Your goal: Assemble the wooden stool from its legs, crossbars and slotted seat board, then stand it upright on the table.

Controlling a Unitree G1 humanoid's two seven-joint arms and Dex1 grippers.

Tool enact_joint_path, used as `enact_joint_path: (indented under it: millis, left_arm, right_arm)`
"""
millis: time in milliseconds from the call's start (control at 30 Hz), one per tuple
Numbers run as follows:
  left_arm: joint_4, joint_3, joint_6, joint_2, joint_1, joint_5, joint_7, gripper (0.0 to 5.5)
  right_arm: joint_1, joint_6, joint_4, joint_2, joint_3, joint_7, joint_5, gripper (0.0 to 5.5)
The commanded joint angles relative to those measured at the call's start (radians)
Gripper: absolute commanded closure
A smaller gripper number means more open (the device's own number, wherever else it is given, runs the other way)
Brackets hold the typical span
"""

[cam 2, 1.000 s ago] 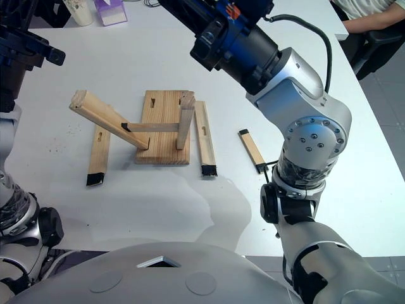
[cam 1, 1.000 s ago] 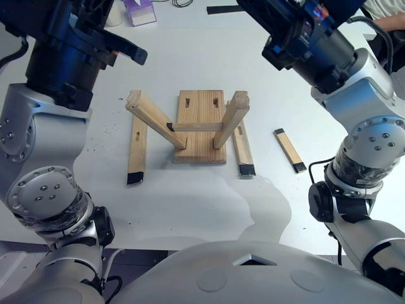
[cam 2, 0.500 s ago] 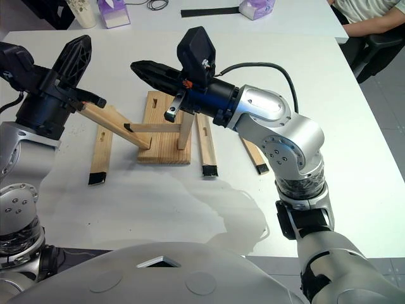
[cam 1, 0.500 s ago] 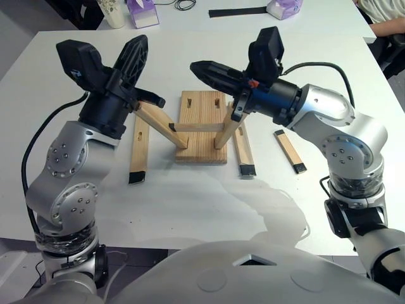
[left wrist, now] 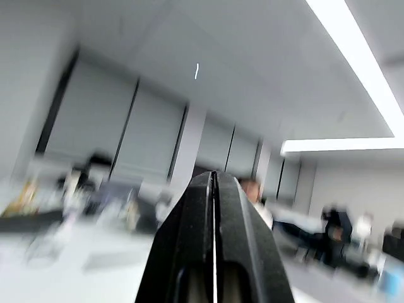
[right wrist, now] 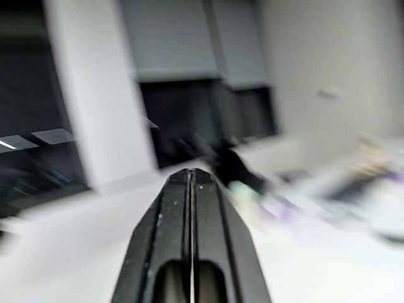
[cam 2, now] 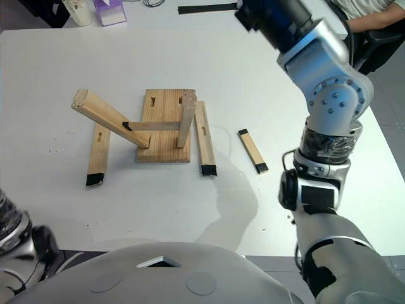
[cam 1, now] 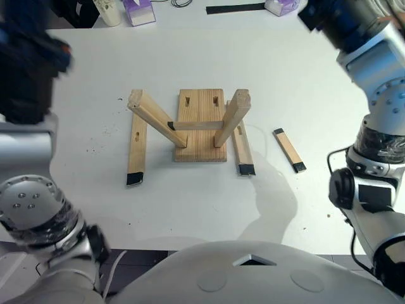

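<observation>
Left fingers (left wrist: 205,189): pressing together, holding nothing, pointing out at the room rather than down at the work.
Right fingers (right wrist: 183,183): also lying together and holding nothing, aiming away from the tabletop (cam 1: 190,57).
Seat board (cam 1: 199,147): lying flat, slots up, well below both pairs of fingers and roughly midway between the two arms.
Done so far: two legs are standing in the near slots, the leaning leg (cam 1: 155,117) on the left-finger side and the steeper leg (cam 1: 231,117) on the right-finger side, with a crossbar fitted into the steeper leg only.
Left to do: the two far slots are sitting open. A spare leg (cam 1: 137,152) is lying flat beside the board on the left-finger side. Another spare leg (cam 1: 242,152) is lying just beside it on the right-finger side. A loose crossbar (cam 1: 290,150) is waiting farther out toward the right arm.
Progress: roughly half built, I'm judging, with fitting the rest and flipping it upright yet to come.
Edges: the parts are sitting mid-tabletop, well clear of every edge. A purple box (cam 1: 140,9) and a black strip (cam 1: 235,8) are hugging the far edge.
Open room: bare surface is stretching out on both sides and toward the near edge, giving the fingers plenty of space to come down.
</observation>
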Motion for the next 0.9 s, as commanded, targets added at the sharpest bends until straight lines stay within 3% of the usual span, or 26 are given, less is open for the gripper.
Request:
enact_joint_path:
  millis: [33,200,400,600,900]
  left_arm:
    - [0.317,-0.053,-0.051,0.057,0.345,0.321,-0.246,5.50]
    - [0.310,-0.253,-0.115,0.014,0.449,0.518,-0.371,5.50]
    - [0.305,-0.352,-0.131,-0.002,0.340,0.602,-0.434,5.50]
    - [0.325,-0.471,-0.145,-0.041,0.231,0.673,-0.464,5.50]
    - [0.399,-0.425,-0.202,-0.051,0.212,0.743,-0.442,5.50]
  right_arm:
    - [0.190,-0.184,0.139,-0.058,0.193,0.155,-0.284,5.48]
    - [0.245,-0.228,0.188,-0.003,0.279,0.314,-0.341,5.48]
    - [0.174,-0.211,0.259,0.054,0.269,0.491,-0.316,5.48]
    - [0.075,-0.199,0.359,0.096,0.350,0.694,-0.354,5.48]
    - [0.071,-0.147,0.354,0.147,0.440,0.819,-0.392,5.48]
